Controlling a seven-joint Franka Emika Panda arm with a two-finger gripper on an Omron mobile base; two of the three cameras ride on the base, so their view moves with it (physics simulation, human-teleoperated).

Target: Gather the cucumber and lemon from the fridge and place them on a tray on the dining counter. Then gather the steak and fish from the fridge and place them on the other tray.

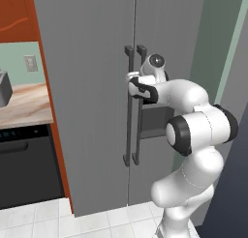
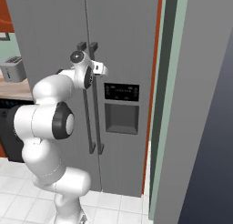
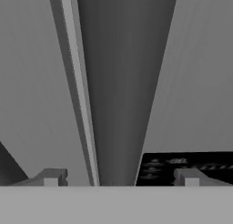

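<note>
Gripper (image 3: 120, 180) jaws apart, straddling right fridge door handle (image 3: 118, 82) near its top; fridge (image 1: 87, 87) shut, food hidden inside. Judged step: centre handle between fingertips (image 3: 51, 177), clamp squarely, pull along door's arc

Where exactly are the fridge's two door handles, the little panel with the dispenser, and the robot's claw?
left door handle (image 1: 127, 135), left base view, lower bar
right door handle (image 1: 137, 150), left base view, lower bar
dispenser panel (image 2: 121, 118), right base view, recess middle
claw (image 3: 120, 177), hand view, between its two tips, astride a handle bar
</note>
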